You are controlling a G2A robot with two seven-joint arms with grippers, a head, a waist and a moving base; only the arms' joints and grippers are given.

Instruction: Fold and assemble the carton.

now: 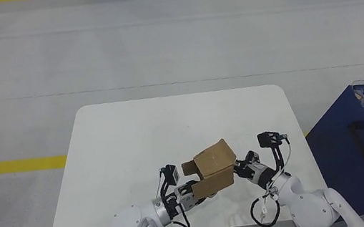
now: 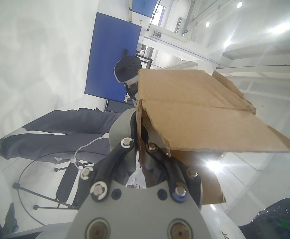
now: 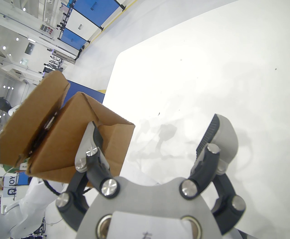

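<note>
Half the job looks done, as I judge it: the carton (image 1: 213, 162) is opened into a box shape, but the flaps at its end hang loose with a gap between them, so folding and closing remain. It is plain brown corrugated board with ragged edges, held tilted over the near half of the bench (image 1: 169, 123). The left claw (image 2: 140, 144) is clamped on one carton wall. The right claw (image 3: 155, 122) is spread wide, with one finger (image 3: 94, 135) against the carton's side.
</note>
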